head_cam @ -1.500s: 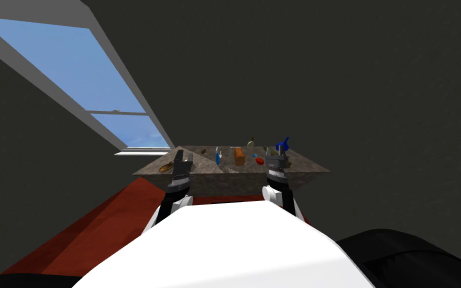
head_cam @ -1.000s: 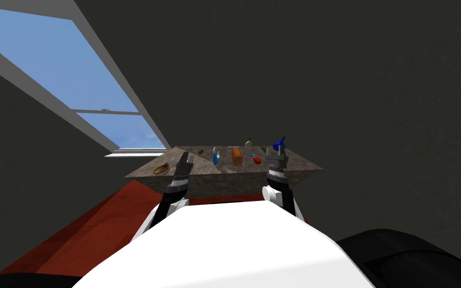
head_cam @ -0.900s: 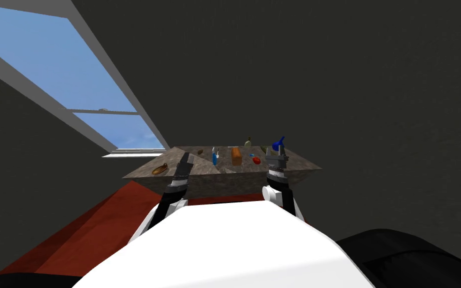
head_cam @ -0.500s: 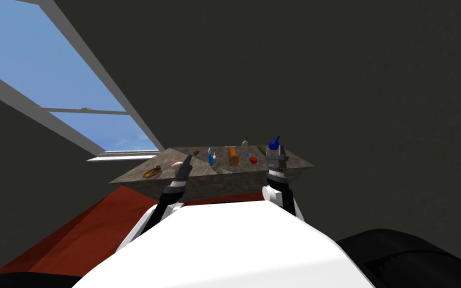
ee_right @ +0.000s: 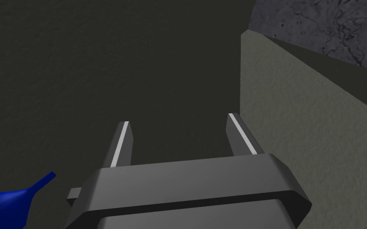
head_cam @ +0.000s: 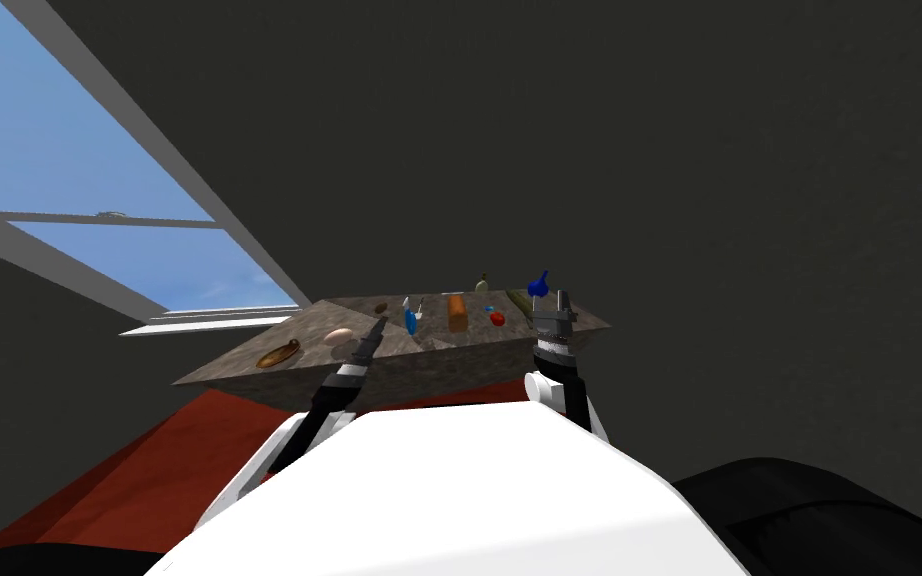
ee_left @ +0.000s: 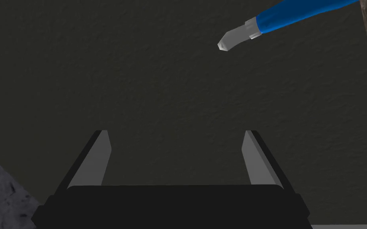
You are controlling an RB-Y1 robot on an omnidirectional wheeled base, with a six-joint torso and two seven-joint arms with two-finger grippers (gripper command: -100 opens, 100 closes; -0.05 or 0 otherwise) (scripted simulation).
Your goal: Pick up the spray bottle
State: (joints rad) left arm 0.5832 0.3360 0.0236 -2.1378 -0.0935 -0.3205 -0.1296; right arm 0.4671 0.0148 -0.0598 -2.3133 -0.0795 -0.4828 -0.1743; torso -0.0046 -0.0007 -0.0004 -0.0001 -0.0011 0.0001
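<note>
The left gripper (ee_left: 175, 133) is wide open, its two thin grey fingers standing well apart with nothing between them. In the head view this left gripper (head_cam: 377, 330) is at the end of a dark forearm that slants forward and inward from the robot's left side, crossing the near edge of a mottled stone table (head_cam: 249, 365).

The spray bottle (head_cam: 410, 316), blue with a pale top, is on the table at about 2 o'clock from the left gripper, near it but not touching. From the left wrist, the spray bottle (ee_left: 282, 16) shows its grey nozzle out beyond the fingertips and outside the gap.

The right gripper (ee_right: 178, 119) is also wide open and holds nothing. In the head view the right gripper (head_cam: 559, 303) points straight ahead over the table's right end. A dark blue flask (head_cam: 538, 285) stands at 11 o'clock from it.

Between the bottle and the flask lie a brown loaf (head_cam: 457, 312) and a small red thing (head_cam: 497, 319).
</note>
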